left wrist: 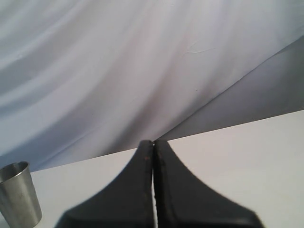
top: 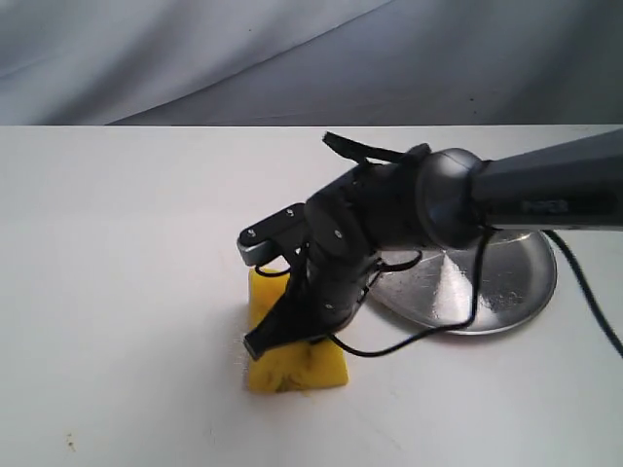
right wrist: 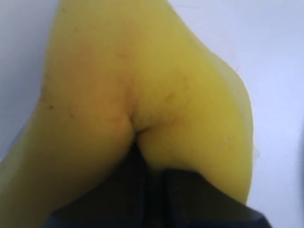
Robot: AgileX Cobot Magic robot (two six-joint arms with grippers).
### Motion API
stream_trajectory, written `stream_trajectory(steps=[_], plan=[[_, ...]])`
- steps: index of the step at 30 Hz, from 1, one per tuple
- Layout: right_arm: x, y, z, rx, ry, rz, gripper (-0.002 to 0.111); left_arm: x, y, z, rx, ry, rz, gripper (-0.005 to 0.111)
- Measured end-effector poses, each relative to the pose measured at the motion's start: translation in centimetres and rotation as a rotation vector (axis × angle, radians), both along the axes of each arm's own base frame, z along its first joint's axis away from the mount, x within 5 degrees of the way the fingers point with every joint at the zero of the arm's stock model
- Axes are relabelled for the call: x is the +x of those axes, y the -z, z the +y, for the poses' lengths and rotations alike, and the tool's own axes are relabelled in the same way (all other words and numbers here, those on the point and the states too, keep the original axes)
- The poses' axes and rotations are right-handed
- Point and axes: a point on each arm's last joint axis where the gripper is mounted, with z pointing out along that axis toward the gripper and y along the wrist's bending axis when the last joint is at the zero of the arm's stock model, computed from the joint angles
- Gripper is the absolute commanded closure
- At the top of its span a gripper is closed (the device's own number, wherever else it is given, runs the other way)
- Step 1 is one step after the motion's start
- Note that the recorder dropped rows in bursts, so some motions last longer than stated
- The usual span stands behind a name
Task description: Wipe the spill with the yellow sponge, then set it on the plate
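On the table (top: 117,292) beside the plate (top: 511,282), your right gripper (top: 289,331) pinches the sponge (top: 297,372); your left gripper (left wrist: 153,145) rests with jaws pressed together, holding nothing.

Right arm (top: 555,185): mine, a smooth dark grey tube with faint pale lettering, running into a rounded glossy joint (top: 450,195) and a black wrist housing. It carries a silver-grey bracket (top: 265,240) dotted with small screws, and thin black cables (top: 476,277) loop off it. Right gripper (top: 263,341): matte black, tapering to a blunt wedge; left gripper (left wrist: 153,145): two matte black fingers, broad-based, slim-tipped, my inner edges flecked with tiny reddish specks.
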Motion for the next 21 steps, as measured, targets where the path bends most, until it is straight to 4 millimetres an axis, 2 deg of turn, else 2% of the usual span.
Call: stream_trajectory(steps=[6,9,11,14,17,21], plan=[[-4.6,-1.4,-5.4,-0.042,-0.003,0.04,0.108,0.0,0.0,0.0,0.0,0.0,0.0,0.107],[-4.9,-1.8,-6.0,-0.069,-0.003,0.041,0.108,0.0,0.0,0.0,0.0,0.0,0.0,0.107],[-4.3,-1.5,-5.4,-0.101,-0.001,0.045,0.108,0.0,0.0,0.0,0.0,0.0,0.0,0.107],[-2.6,-0.7,-3.3,-0.176,0.008,0.095,0.108,0.0,0.0,0.0,0.0,0.0,0.0,0.107],[0.5,-0.4,0.5,-0.219,0.006,0.099,0.108,0.0,0.0,0.0,0.0,0.0,0.0,0.107],[3.2,-0.2,3.8,-0.21,0.006,0.07,0.108,0.0,0.0,0.0,0.0,0.0,0.0,0.107]])
